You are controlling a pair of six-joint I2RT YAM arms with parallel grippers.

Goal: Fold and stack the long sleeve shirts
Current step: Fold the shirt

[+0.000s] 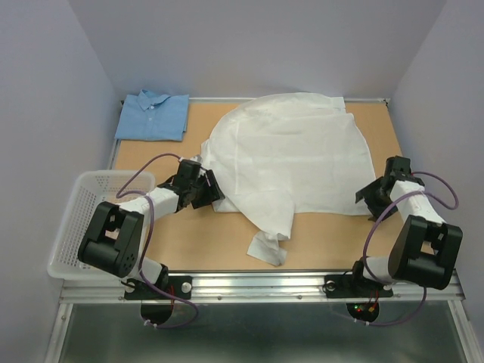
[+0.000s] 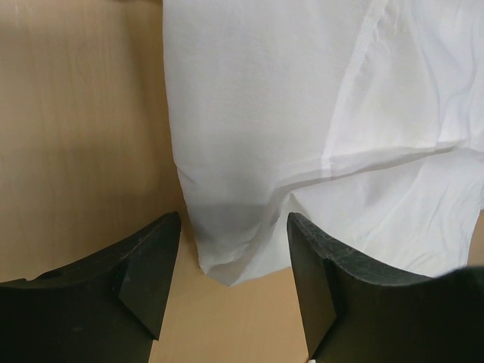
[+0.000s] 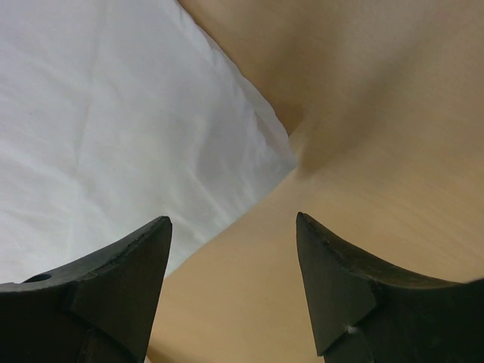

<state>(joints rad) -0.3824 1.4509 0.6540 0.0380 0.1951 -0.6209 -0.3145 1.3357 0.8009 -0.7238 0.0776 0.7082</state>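
One long sleeve shirt, plain white (image 1: 291,155), lies spread over the middle of the table, a sleeve trailing toward the front edge. The other, light blue (image 1: 153,116), lies folded at the back left corner. My left gripper (image 1: 213,193) sits at the white shirt's left front corner. In the left wrist view that corner (image 2: 227,242) lies between the open fingers of the left gripper (image 2: 234,227), touching neither. My right gripper (image 1: 369,198) is at the shirt's right front edge. The right wrist view has this gripper (image 3: 234,223) open over bare wood, the shirt's edge (image 3: 113,151) by its left finger.
A white mesh basket (image 1: 76,219) hangs off the table's left side beside the left arm. Purple walls close in at the back and both sides. A metal rail (image 1: 257,283) runs along the near edge by the arm bases.
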